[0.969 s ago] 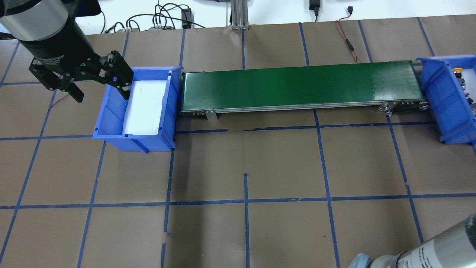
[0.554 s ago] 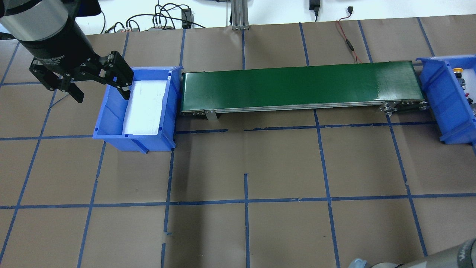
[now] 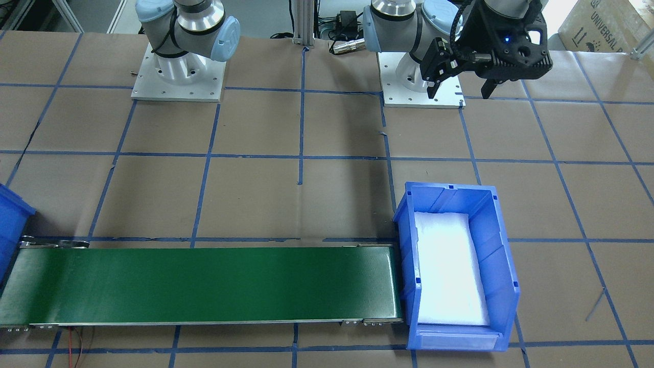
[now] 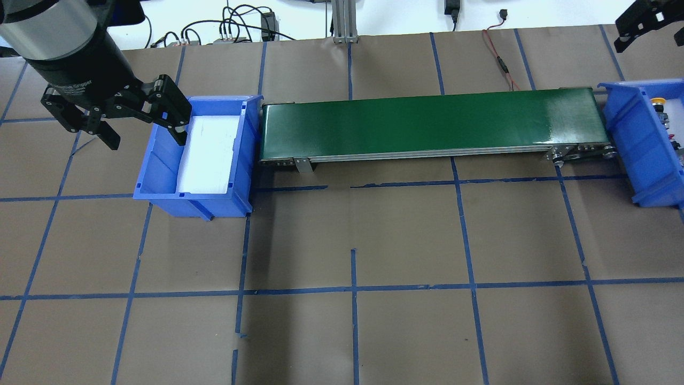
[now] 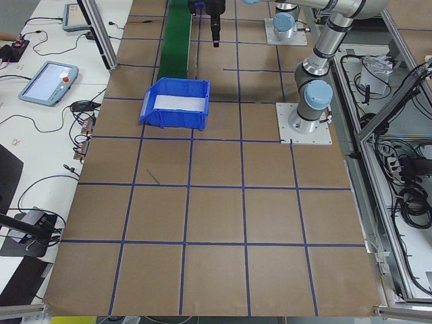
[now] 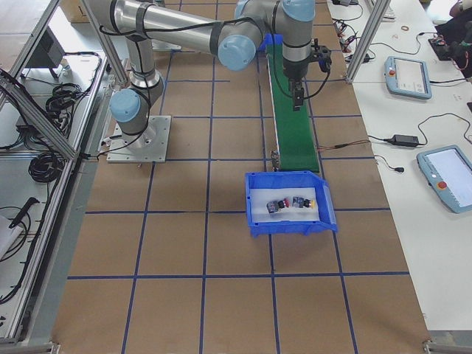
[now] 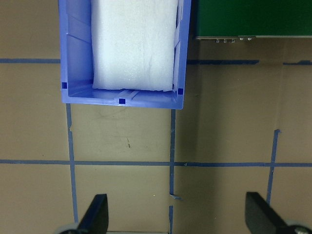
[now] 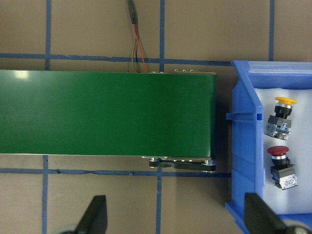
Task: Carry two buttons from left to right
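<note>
Both buttons lie on white foam in the right blue bin [image 8: 246,146]: the yellow button [image 8: 284,116] farther back, the red button [image 8: 282,165] nearer. In the exterior right view they show as two small pieces [image 6: 276,207] [image 6: 301,202]. My right gripper [image 8: 175,219] hangs open and empty high over the right end of the green conveyor [image 8: 107,112]. My left gripper [image 4: 145,138] hangs open and empty above the table beside the left blue bin [image 4: 160,176], which holds only white foam.
The conveyor [image 4: 427,123] runs between the two bins. A red and black cable [image 4: 499,59] lies behind it. Both arm bases [image 3: 178,76] [image 3: 421,82] stand on the robot's side of the brown, blue-taped table.
The right arm has left the lower right corner of the overhead view, and its gripper now shows at the top right. The left gripper has hardly moved.
</note>
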